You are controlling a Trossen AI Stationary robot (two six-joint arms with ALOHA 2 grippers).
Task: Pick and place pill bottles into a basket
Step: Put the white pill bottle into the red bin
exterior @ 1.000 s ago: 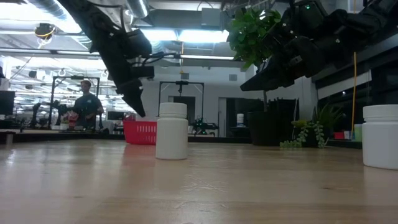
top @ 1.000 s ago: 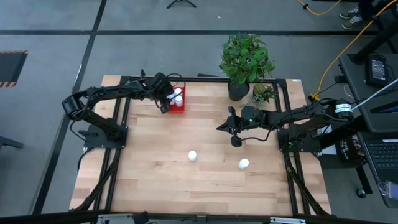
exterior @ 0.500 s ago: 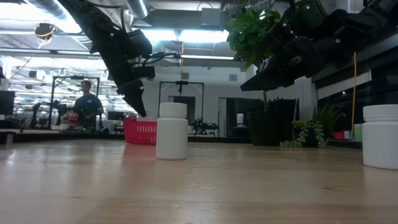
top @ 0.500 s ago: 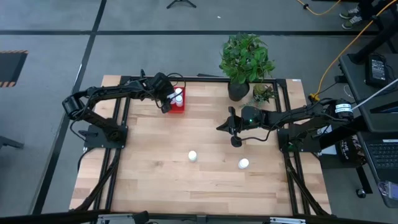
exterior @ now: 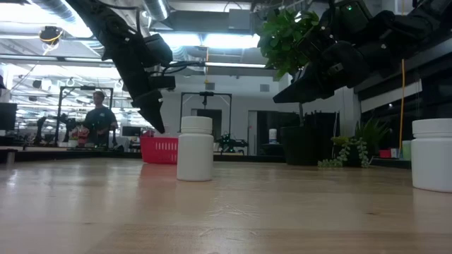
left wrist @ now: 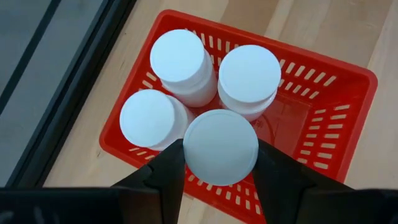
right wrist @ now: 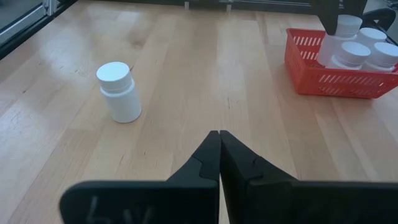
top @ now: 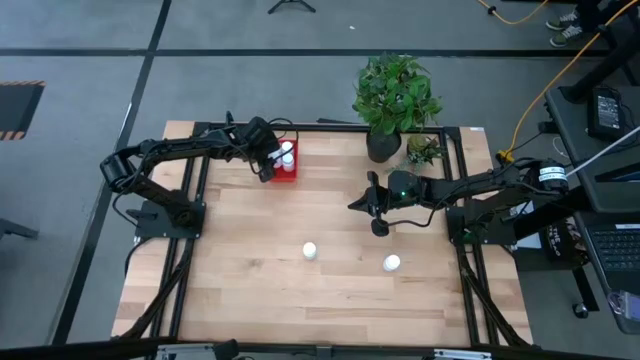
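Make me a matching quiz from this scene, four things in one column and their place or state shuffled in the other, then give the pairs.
Things:
1. left tool
2. right tool
3. basket
4. potted plant

Places or states:
A. shut, empty, above the bare table
B. at the table's far edge
C. holds three standing pill bottles
D. clamped on a pill bottle above the basket

Pairs: 1-D, 2-A, 3-C, 4-B

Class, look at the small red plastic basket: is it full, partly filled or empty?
Partly filled. The red plastic basket holds three white pill bottles, the left gripper grips a fourth above them, and bare floor remains.
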